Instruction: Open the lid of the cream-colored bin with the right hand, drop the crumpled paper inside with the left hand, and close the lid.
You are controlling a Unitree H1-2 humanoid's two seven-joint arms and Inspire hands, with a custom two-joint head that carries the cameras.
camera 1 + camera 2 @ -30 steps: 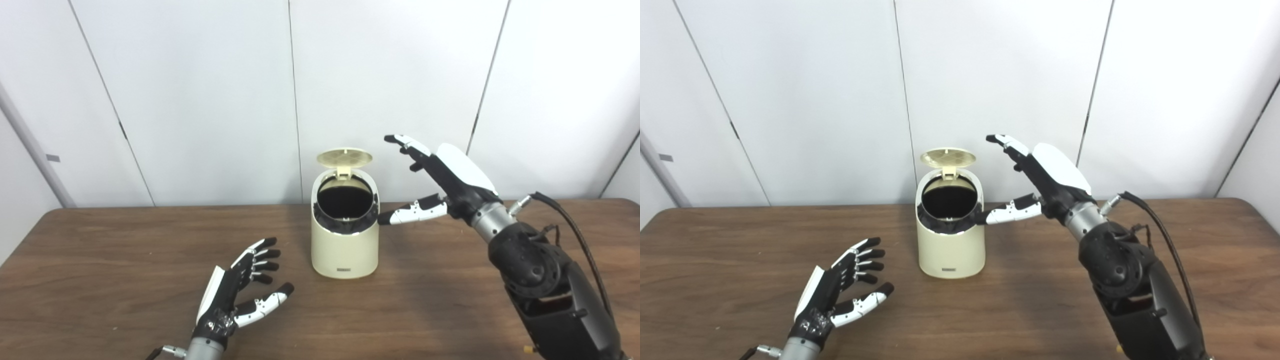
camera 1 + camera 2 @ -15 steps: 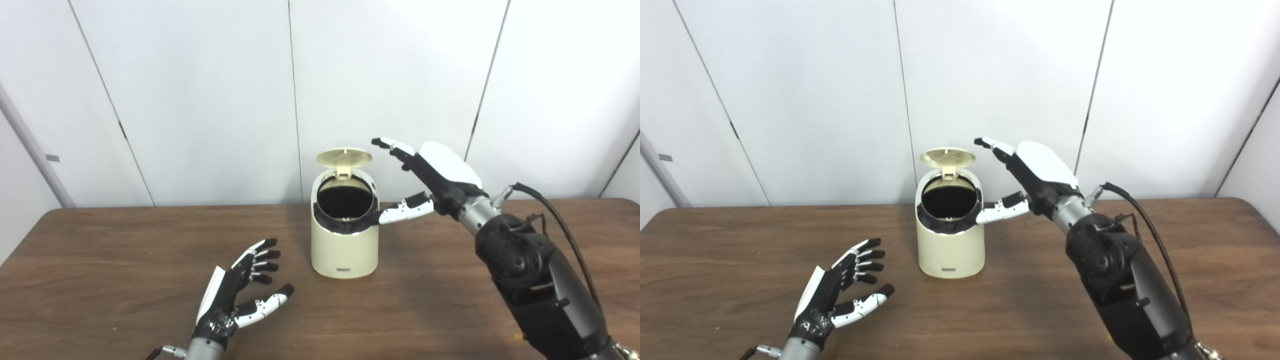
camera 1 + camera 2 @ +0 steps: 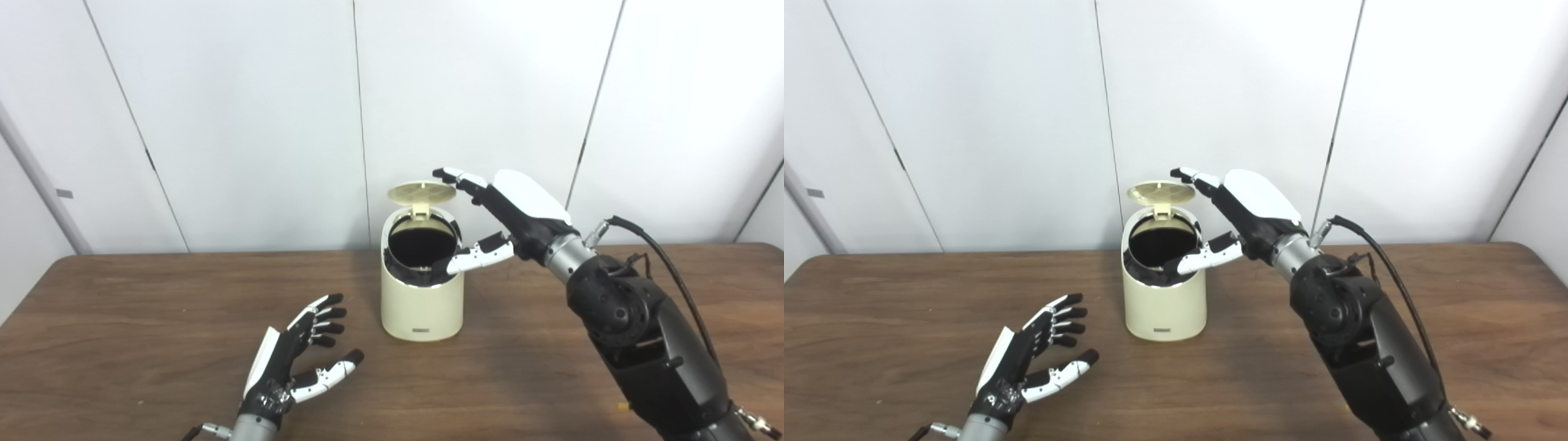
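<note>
Closing step pending: right hand (image 3: 514, 211), fingers (image 3: 456, 177) spread, empty, just right of upright lid (image 3: 422, 193); bin (image 3: 421, 300) toward surface's rear edge; left hand (image 3: 294, 355) splayed, empty, farther; paper unseen.

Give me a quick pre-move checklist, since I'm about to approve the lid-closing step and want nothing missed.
1. Lid up on its hinge, ready to be pushed down: ok.
2. Right hand open, fingertips beside the lid's right edge: ok.
3. Right thumb clear of the bin opening: not ok; it overlaps the rim.
4. Left hand open, empty, well away from the bin: ok.
5. Crumpled paper inside the bin: cannot tell; the interior is dark.
6. Bin upright on the table: ok.
</note>
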